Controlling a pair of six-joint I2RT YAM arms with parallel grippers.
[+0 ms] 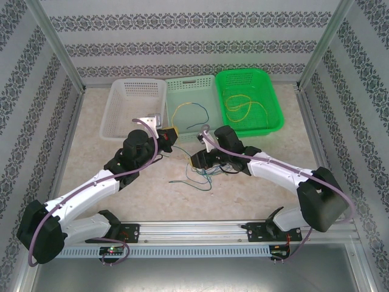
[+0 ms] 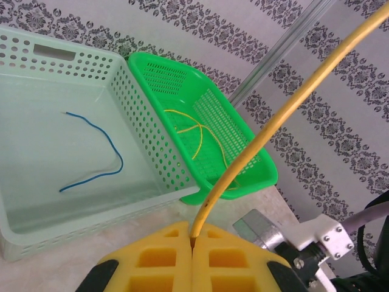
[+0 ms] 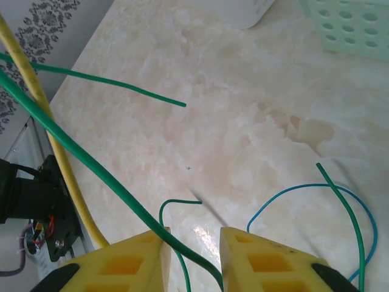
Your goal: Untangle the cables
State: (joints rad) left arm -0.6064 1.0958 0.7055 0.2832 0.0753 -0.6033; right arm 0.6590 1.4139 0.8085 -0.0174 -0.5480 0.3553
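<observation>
Seen from above, loose cables (image 1: 197,176) lie midway between the table's (image 1: 255,194) near and far edges, just below the right gripper (image 1: 197,159). In the left wrist view, the left gripper (image 2: 193,234) is pinched tight on a yellow cable (image 2: 273,121). In the right wrist view, the right gripper's pads (image 3: 140,261) stand partly apart, and a green cable (image 3: 91,158) runs through the gap.

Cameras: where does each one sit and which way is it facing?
Top external: high behind the robot, looking down at the table and three baskets; left arm and right arm show.
Left wrist: raised, facing the pale green basket and green basket; its fingers pinch the yellow cable.
Right wrist: looking down at the table; its fingers straddle a green cable.
Shared: the yellow cable is in both wrist views.
</observation>
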